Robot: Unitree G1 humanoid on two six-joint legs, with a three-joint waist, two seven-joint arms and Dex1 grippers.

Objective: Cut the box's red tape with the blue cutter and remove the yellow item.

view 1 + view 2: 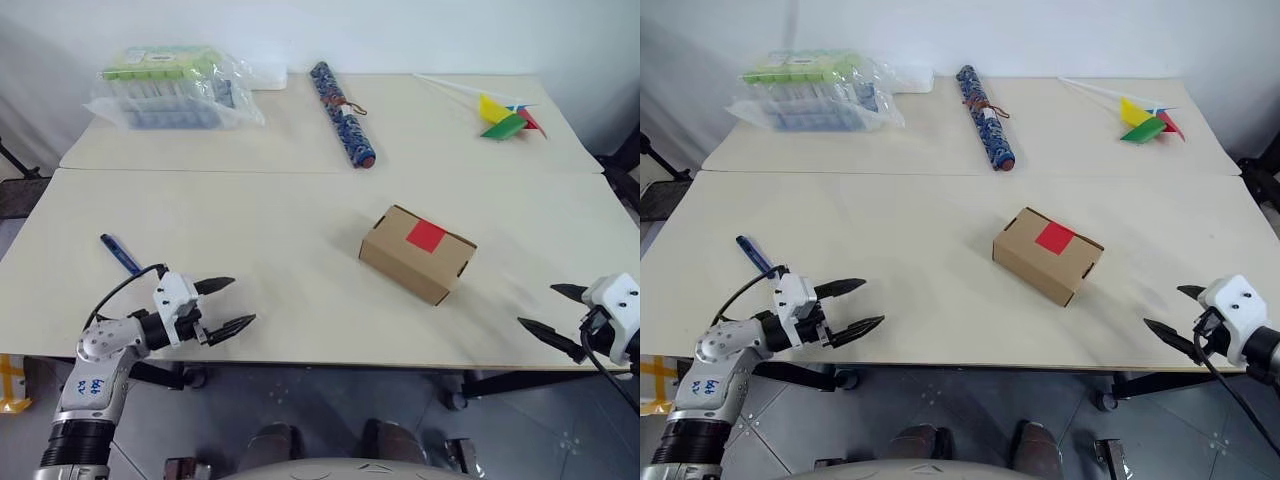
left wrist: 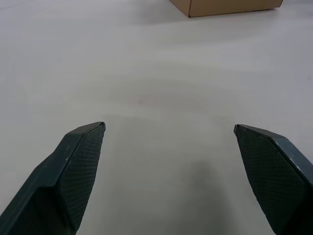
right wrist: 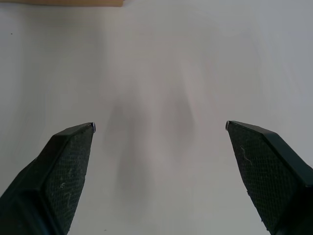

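The brown cardboard box [image 1: 416, 253] sits shut on the table, right of centre, with the red tape [image 1: 426, 236] square on its top face. The slim blue cutter [image 1: 120, 254] lies near the table's left front edge. My left gripper [image 1: 242, 303] hovers open just right of the cutter, pointing toward the box, nothing between its fingers. My right gripper [image 1: 553, 310] is open over the front right edge, well right of the box and apart from it. The box's lower edge [image 2: 225, 7] shows ahead of my left fingers. The yellow item is visible.
A blue patterned roll [image 1: 342, 113] lies at the back centre. A plastic-wrapped pack [image 1: 170, 88] sits at the back left and a yellow, green and red pinwheel [image 1: 505, 117] at the back right. A seam [image 1: 330, 171] joins two tabletops.
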